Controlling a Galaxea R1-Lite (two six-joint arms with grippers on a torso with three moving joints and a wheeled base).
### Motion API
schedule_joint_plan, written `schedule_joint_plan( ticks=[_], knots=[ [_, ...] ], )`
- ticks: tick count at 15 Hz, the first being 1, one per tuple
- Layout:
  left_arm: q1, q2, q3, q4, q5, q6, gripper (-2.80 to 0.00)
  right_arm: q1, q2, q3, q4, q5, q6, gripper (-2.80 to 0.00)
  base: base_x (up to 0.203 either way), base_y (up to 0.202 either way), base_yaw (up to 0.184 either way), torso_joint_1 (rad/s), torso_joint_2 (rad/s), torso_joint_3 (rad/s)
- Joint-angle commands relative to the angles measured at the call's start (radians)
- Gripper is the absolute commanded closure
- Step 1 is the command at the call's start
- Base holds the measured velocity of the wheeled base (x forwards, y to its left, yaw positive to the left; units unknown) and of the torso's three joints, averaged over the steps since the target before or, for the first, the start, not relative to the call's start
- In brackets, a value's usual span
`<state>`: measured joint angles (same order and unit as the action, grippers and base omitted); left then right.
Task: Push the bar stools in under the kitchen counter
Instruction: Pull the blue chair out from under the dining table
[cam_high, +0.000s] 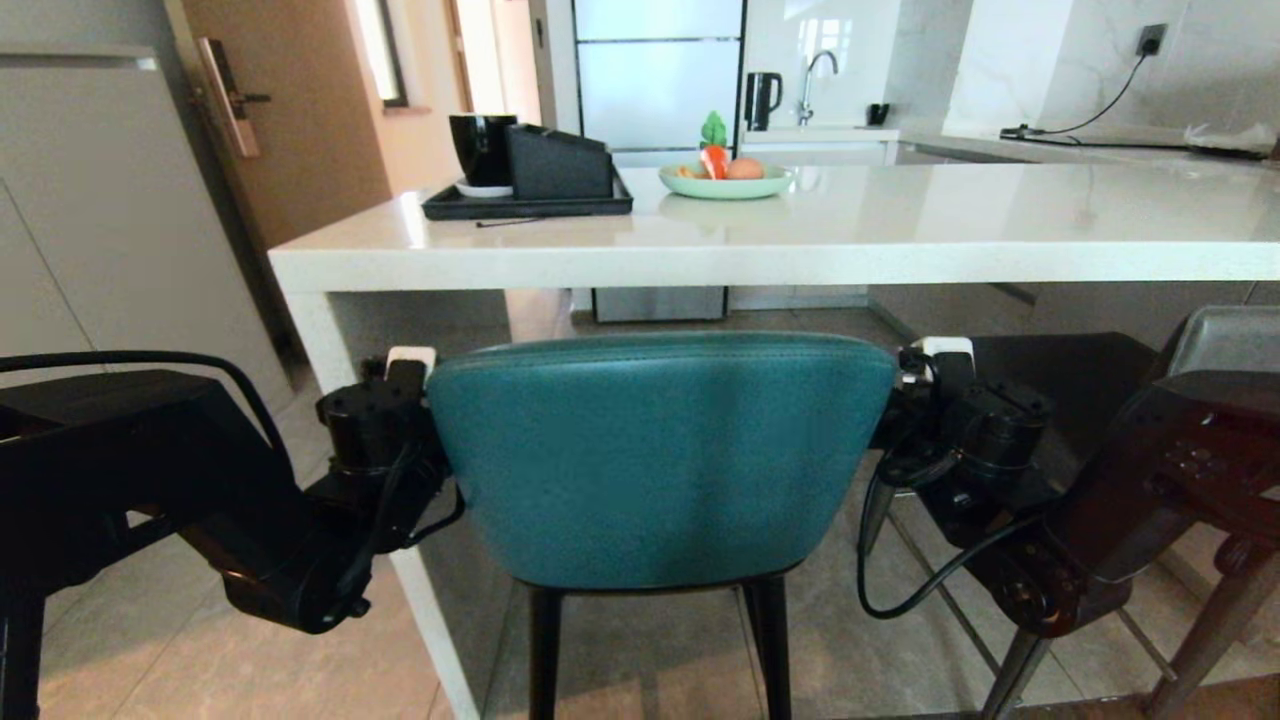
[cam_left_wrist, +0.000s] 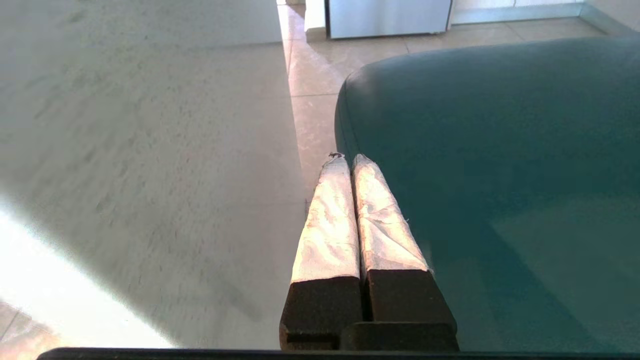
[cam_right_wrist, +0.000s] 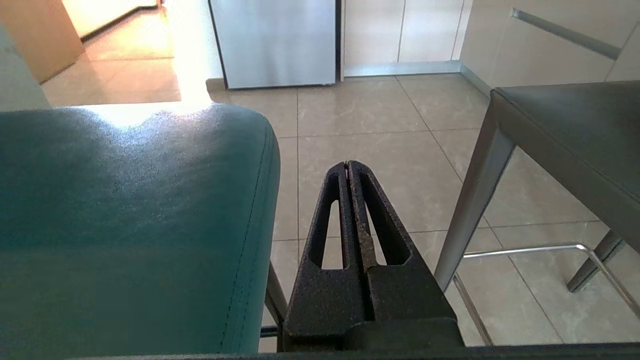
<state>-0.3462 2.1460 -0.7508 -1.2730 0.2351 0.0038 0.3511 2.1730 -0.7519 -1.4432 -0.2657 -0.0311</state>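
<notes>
The teal bar stool (cam_high: 660, 455) stands in front of me with its rounded back just below the edge of the white kitchen counter (cam_high: 800, 262). My left gripper (cam_high: 410, 362) is shut and lies against the back's left side; in the left wrist view its tips (cam_left_wrist: 348, 159) rest beside the teal leather (cam_left_wrist: 500, 150). My right gripper (cam_high: 945, 350) is shut at the back's right side, with tips (cam_right_wrist: 348, 165) beside the teal back (cam_right_wrist: 135, 220) and a small gap between. The grey bar stool (cam_high: 1215, 345) stands at the right, its seat (cam_right_wrist: 575, 125) partly under the counter.
The counter's white slab leg (cam_high: 330, 345) stands close to my left gripper. On the counter sit a black tray (cam_high: 530, 205) with a cup and box, and a green plate of fruit (cam_high: 725, 180). The grey stool's leg (cam_right_wrist: 475, 195) is near my right gripper.
</notes>
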Motion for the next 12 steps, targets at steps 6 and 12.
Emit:
schedule_joint_plan(
  ticks=[6, 12],
  knots=[
    [-0.004, 0.002, -0.004, -0.003, 0.000, 0.004, 0.00, 0.000, -0.001, 0.005, -0.005, -0.011, -0.003, 0.00, -0.191, 0.000, -0.001, 0.001, 0.00, 0.001],
    [-0.007, 0.009, -0.026, -0.002, 0.006, 0.011, 0.00, -0.008, 0.035, -0.004, 0.000, -0.018, -0.004, 0.00, -0.075, 0.000, -0.001, -0.001, 0.00, 0.001]
  ],
)
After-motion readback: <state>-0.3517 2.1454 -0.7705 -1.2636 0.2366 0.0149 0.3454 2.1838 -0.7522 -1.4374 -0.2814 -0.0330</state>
